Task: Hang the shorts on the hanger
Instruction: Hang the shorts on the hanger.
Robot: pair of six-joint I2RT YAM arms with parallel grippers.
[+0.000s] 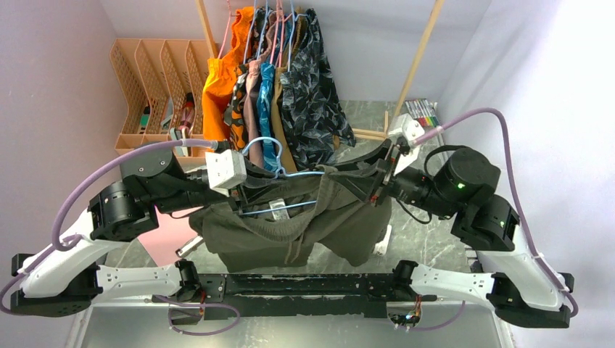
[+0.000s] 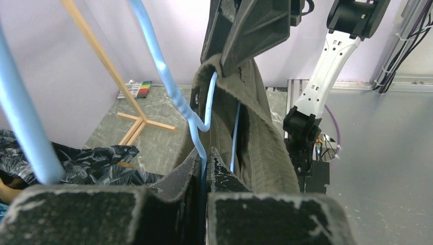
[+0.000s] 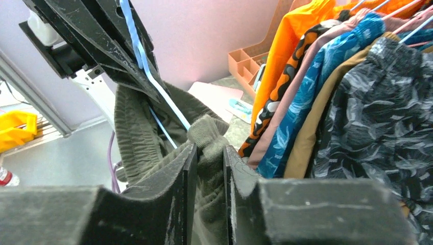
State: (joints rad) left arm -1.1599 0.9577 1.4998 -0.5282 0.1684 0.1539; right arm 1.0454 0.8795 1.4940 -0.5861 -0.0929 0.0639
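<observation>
Nearest the arm bases, the plain dark olive-green fabric shorts [image 1: 290, 235] hang in the air over the grey marbled table [image 1: 428, 239]. They are draped on the thin light-blue triangular wire hanger [image 1: 284, 207]. Its lower bar shows across the ribbed waistband, and its hook curls up just behind. The legs droop toward the near edge, and neither the shorts nor the hanger appears to rest on the table.

The left gripper [image 2: 205, 153] has its fingers together on the blue wire just below the kinked neck. Held this way, the frame acts as a steady peg while the other arm works the cloth.

The right gripper [image 3: 209, 152] has its jaws nearly together with a fold of olive fabric pinched between them, at the hanger's opposite shoulder. It appears to be holding the waistband over that end so the fabric seats on the frame. The cloth is bunched there, so I judge the shorts mostly on but not yet settled evenly.

A flat pink sheet [image 1: 168, 233] lies on the table under the left arm. At the back, an orange garment [image 1: 221, 80] and a dark leaf-patterned garment [image 1: 315, 109] hang with others on a wooden rack [image 1: 417, 65]. Peach lattice trays [image 1: 149, 80] stand beside them.
</observation>
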